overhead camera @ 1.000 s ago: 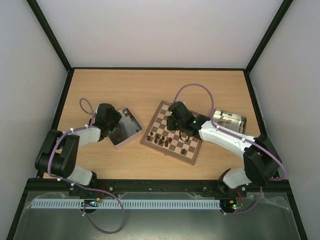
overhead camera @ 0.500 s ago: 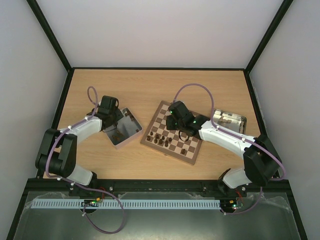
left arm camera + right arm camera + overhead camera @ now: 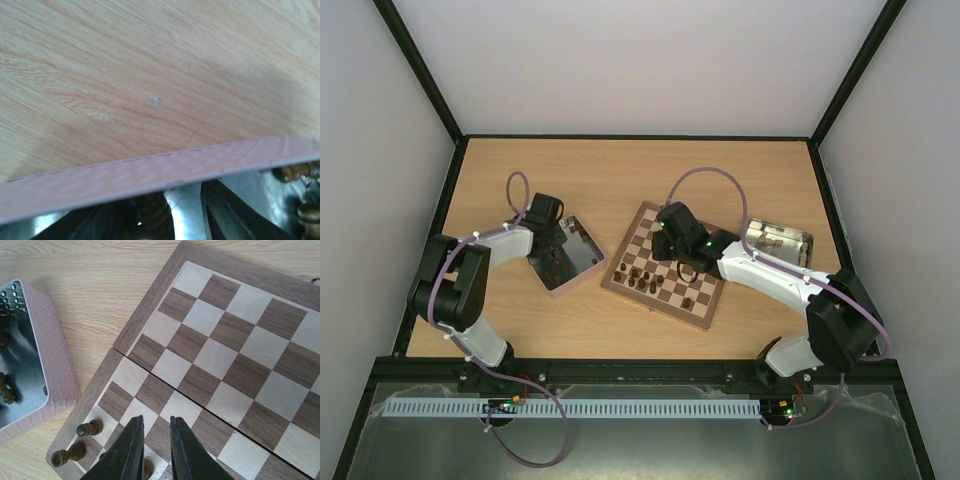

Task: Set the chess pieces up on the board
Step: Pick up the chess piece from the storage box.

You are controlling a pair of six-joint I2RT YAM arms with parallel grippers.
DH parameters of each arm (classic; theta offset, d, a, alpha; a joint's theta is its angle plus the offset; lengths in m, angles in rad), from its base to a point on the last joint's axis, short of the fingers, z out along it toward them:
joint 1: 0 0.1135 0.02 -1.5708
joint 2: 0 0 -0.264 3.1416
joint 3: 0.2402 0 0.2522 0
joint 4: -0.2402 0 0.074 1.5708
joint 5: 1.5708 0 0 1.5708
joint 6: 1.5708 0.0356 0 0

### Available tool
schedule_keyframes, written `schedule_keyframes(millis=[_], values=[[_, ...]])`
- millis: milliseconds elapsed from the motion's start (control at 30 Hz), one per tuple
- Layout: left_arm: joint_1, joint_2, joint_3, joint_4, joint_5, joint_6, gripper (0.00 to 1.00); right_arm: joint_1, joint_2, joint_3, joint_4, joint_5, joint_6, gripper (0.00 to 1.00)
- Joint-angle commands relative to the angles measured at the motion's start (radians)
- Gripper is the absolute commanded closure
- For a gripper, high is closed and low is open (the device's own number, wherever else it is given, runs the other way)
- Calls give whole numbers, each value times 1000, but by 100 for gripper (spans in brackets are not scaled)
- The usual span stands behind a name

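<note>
The left arm is folding up from its base at the near-left edge of the counter (image 3: 620, 170), elbow high, white forearm reaching forward and to the right, black wrist tipping down so that the left pincer (image 3: 553, 246) is dipping into the pink-sided tray (image 3: 586, 274). In its wrist view, its dark fingers (image 3: 227, 217) are standing partly apart behind the tray's pink wall. Bare metal is showing in the gap, and a brown chess piece (image 3: 150, 220) is sitting just beside one finger, not filling the space.

The right arm is stretching from the near-right corner, elbow bent out to the right, long white forearm running leftward and slightly away, wrist hanging over the middle of the board (image 3: 148, 305). The right pincer (image 3: 154, 427) is pointing down at the near-left part of the board, its fingers partly apart with a clear gap between the tips. A piece's top is showing lower in that gap; whether it is being nipped I cannot tell.

The board is lying tilted at the counter's middle, between the pink-sided tray and a metal tray (image 3: 802, 238). A few dark chess pieces (image 3: 642, 276) are clustering along its near-left rows, and more are lying in the pink-sided tray.
</note>
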Motion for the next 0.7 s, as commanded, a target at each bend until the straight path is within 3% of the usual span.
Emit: schedule_keyframes(millis=[0,267,667], values=[[6,54,18,-26,-32,9,57,6,-1,7,3,16,-5,85],[-2,10,-26,-32,-25,10,81,6,-2,10,4,12,-4,85],[-52,-251,-117,-11,77,61,91,7,-24,-5,44,-40,1,85]])
